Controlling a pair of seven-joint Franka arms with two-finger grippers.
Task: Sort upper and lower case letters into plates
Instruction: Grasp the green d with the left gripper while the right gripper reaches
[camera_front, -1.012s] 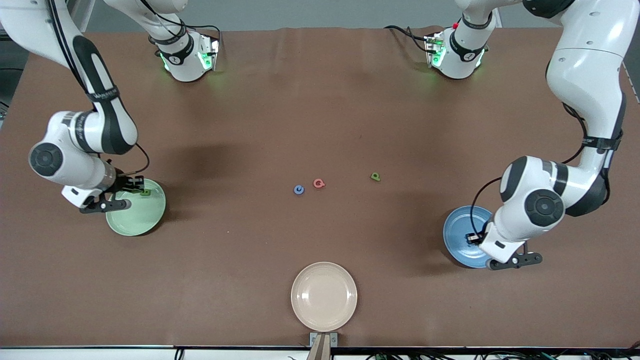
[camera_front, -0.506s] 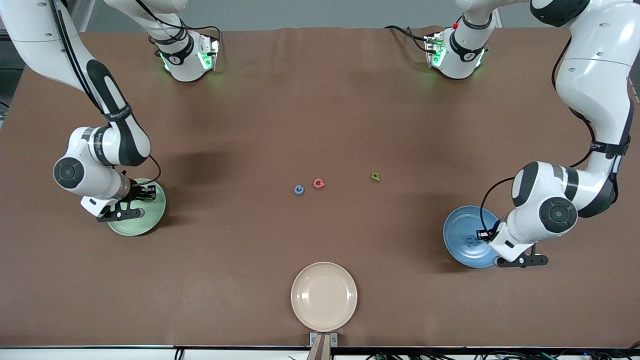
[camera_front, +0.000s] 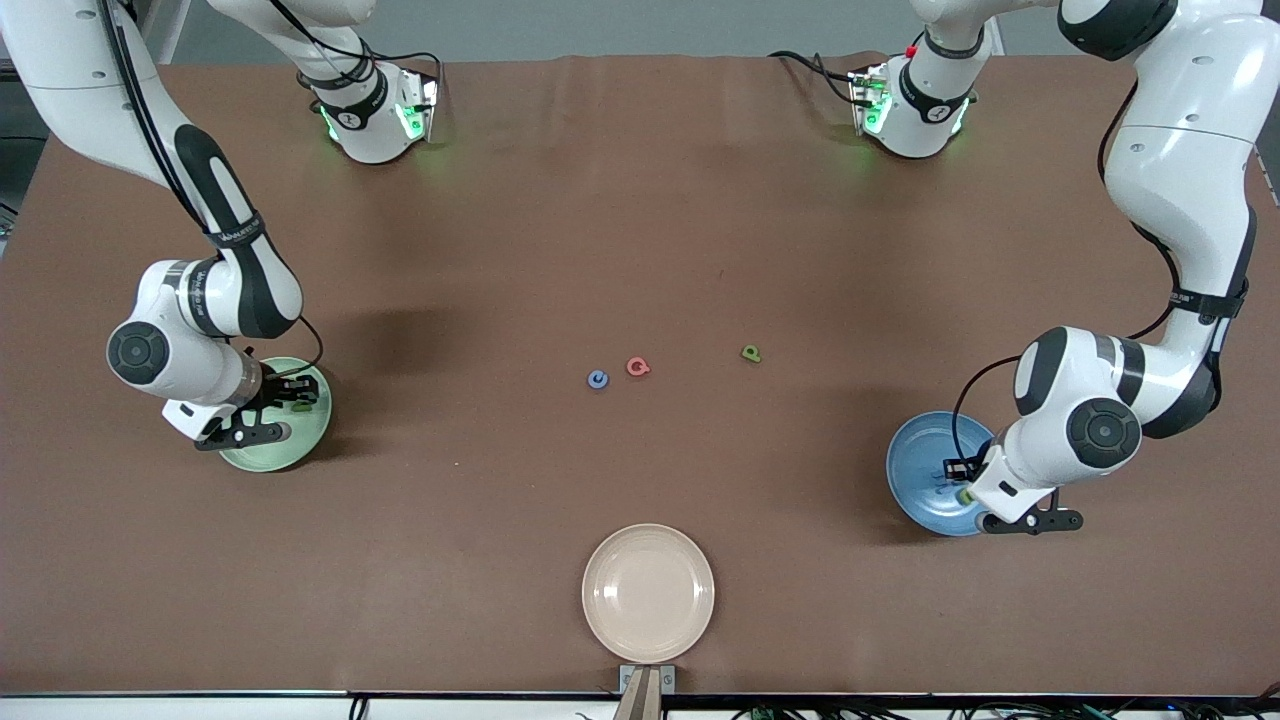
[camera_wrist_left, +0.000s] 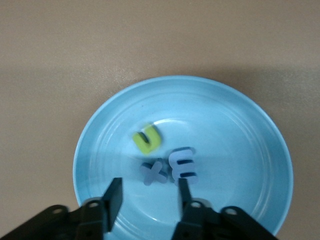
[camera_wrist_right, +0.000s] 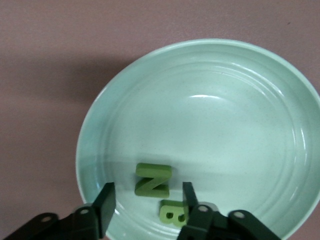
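My left gripper (camera_front: 956, 481) hangs open low over the blue plate (camera_front: 912, 462), with nothing between its fingers. In the left wrist view the blue plate (camera_wrist_left: 235, 125) holds a yellow-green u (camera_wrist_left: 147, 139), a blue x (camera_wrist_left: 154, 171) and a pale blue m (camera_wrist_left: 183, 164), all just ahead of the gripper (camera_wrist_left: 149, 194). My right gripper (camera_front: 293, 396) hangs open low over the pale green plate (camera_front: 292, 447). That plate (camera_wrist_right: 225, 100) holds a green Z (camera_wrist_right: 153, 179) and a green B (camera_wrist_right: 172, 212), the B beside one fingertip (camera_wrist_right: 188, 196).
Three loose letters lie mid-table: a blue one (camera_front: 597, 379), a red one (camera_front: 638, 367) and a green one (camera_front: 750, 353). A beige plate (camera_front: 648, 592) sits at the table edge nearest the front camera.
Both grippers have gone from shut to open over their plates. The green letter that the right gripper carried now lies in the green plate. Both wrists shifted slightly.
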